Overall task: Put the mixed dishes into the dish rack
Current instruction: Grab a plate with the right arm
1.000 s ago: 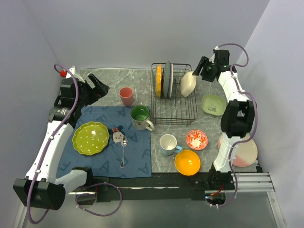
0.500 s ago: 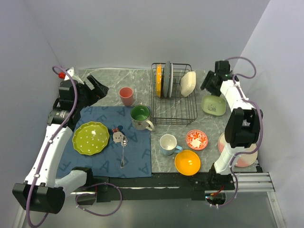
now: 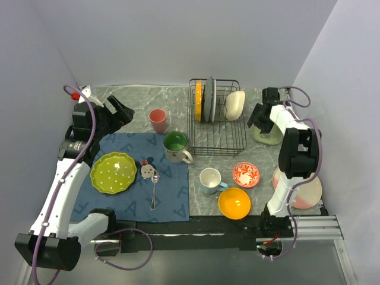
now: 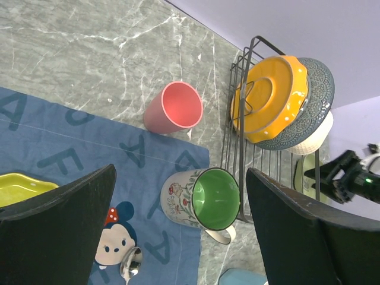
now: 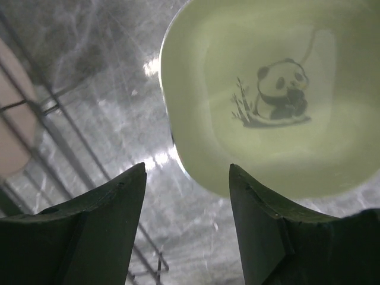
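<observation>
**A:** Three pieces are in the black wire dish rack (image 3: 217,127). An orange scalloped plate (image 3: 198,101) and a grey plate (image 3: 209,99) stand upright in its left slots, and a cream bowl (image 3: 235,105) rests on edge at its far right.

**B:** And the right gripper (image 3: 259,116)?

**A:** It's low over the marble table (image 3: 136,98), just right of the rack, above the pale green panda bowl (image 5: 279,101). Its jaws stand apart, and the wrist view shows the bowl's rim between them. I can't tell whether a finger touches it.

**B:** Left gripper (image 3: 122,110)?

**A:** Its jaws are spread wide and hold nothing. It's raised near the back corner of the blue mat (image 3: 172,196).

**B:** What's outside the rack?

**A:**
- A pink cup (image 3: 158,119) stands on the marble left of the rack.
- A flowered mug with a green inside (image 3: 176,145) sits at the mat's edge.
- A lime-green plate (image 3: 113,172) lies on the mat, with a metal spoon (image 3: 154,189) nearby.
- A pale blue mug (image 3: 210,180), a red-patterned dish (image 3: 246,174) and an orange bowl (image 3: 234,202) sit nearer the arms than the rack.
- A pink plate (image 3: 307,193) lies by the right arm, partly hidden.
</observation>
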Robot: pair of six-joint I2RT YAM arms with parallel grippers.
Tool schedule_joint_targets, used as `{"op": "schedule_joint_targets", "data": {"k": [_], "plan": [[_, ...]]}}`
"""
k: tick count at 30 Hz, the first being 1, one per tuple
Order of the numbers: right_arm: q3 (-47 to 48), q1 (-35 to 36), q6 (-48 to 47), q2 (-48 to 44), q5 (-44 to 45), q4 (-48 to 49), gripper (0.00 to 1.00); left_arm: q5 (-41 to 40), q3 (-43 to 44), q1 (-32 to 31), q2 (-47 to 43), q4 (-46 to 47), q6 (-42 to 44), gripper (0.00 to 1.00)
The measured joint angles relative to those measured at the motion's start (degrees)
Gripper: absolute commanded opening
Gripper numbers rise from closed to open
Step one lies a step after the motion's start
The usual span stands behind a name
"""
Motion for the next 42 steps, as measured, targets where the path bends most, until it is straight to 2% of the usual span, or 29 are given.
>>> {"op": "schedule_joint_targets", "data": {"k": [5, 8, 14, 18, 21, 26, 33, 38, 42], "plan": [[3.1, 0.2, 0.4, 6.5, 0.0, -0.2, 0.61, -0.2, 0.0, 0.0, 0.0, 0.0, 0.1, 0.97], [4.3, 0.2, 0.9, 8.6, 0.0, -0.5, 0.52, -0.4, 0.0, 0.0, 0.0, 0.0, 0.1, 0.97], [7.6, 0.2, 1.4, 9.7, 0.7, -1.2, 0.3, -0.4, 0.0, 0.0, 0.0, -0.1, 0.2, 0.97], [8.8, 0.2, 1.4, 9.8, 1.6, -1.4, 0.1, -0.5, 0.0, 0.0, 0.0, -0.2, 0.2, 0.97], [8.9, 0.2, 1.1, 9.9, 2.1, -1.3, 0.0, -0.5, 0.0, 0.0, 0.0, -0.2, 0.2, 0.97], [9.1, 0.2, 1.0, 9.9, 2.9, -1.6, 0.01, -0.6, 0.0, 0.0, 0.0, -0.2, 0.2, 0.97], [9.3, 0.3, 0.0, 10.2, 3.0, -1.7, 0.25, -0.6, 0.0, 0.0, 0.0, -0.2, 0.4, 0.97], [10.8, 0.4, -0.7, 12.5, 3.0, -2.5, 0.33, -0.6, 0.0, 0.0, 0.0, -0.2, 0.7, 0.97], [11.5, 0.4, -1.2, 14.2, 3.0, -3.1, 0.32, -0.6, 0.0, 0.0, 0.0, -0.2, 0.7, 0.97]]}}
